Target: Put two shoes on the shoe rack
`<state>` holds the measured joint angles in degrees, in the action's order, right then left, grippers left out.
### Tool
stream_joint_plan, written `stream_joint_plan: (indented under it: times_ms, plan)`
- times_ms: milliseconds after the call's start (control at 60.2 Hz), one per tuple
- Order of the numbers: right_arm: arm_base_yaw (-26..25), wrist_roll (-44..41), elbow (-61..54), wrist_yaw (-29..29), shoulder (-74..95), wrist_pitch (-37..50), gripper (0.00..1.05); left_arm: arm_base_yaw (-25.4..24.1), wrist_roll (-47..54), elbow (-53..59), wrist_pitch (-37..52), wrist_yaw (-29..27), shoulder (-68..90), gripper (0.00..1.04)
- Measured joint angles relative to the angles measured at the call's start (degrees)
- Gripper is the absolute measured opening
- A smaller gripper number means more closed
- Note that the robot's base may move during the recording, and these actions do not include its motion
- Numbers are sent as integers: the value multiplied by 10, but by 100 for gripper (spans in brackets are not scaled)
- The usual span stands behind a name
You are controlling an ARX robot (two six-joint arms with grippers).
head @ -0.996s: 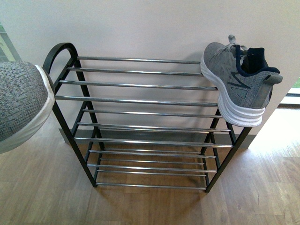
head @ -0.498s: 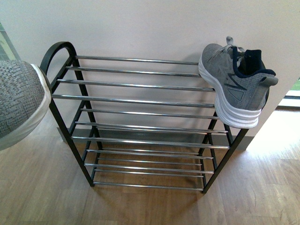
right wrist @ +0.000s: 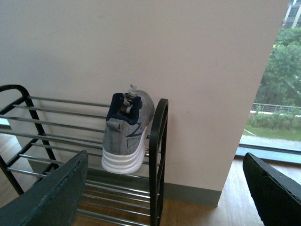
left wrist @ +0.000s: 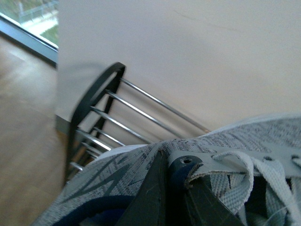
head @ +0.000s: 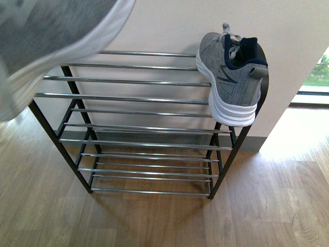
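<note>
One grey sneaker (head: 230, 77) with a white sole sits on the right end of the shoe rack's (head: 128, 98) top tier, heel overhanging the front rod; it also shows in the right wrist view (right wrist: 126, 134). The second grey sneaker (head: 56, 36) is held in the air, blurred, over the rack's left end. My left gripper (left wrist: 171, 195) is shut on this shoe (left wrist: 244, 141) at its navy collar beside the laces. My right gripper (right wrist: 162, 197) is open and empty, back from the rack's right side frame (right wrist: 159, 155).
The rack stands against a pale wall (head: 169, 25) on a wood floor (head: 154, 221). A window and a wall corner lie to the right (head: 313, 77). The rack's left side frame (left wrist: 91, 101) shows in the left wrist view.
The held shoe has risen from the left edge to the upper left, over the rack's left end. The view has shifted, so the rack and the placed shoe sit further left.
</note>
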<state>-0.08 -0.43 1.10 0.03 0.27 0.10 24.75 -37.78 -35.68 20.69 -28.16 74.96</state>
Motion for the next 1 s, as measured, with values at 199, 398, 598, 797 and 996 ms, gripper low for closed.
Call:
stream_joint_plan:
  times_ms: [199,398,598,797,996]
  plan:
    - [0,0,0,0,0,0,95,-18,-228,-179,-98,-11,234,2]
    - [0,0,0,0,0,0,95,-8,-318,-340,-222,29,356,2]
    - [0,0,0,0,0,0,95,7,-348,-460,-284,77,421,2]
    - [0,0,0,0,0,0,95,74,-290,-577,-362,171,481,2]
    - [0,0,0,0,0,0,95,97,-215,-613,-379,218,496,2]
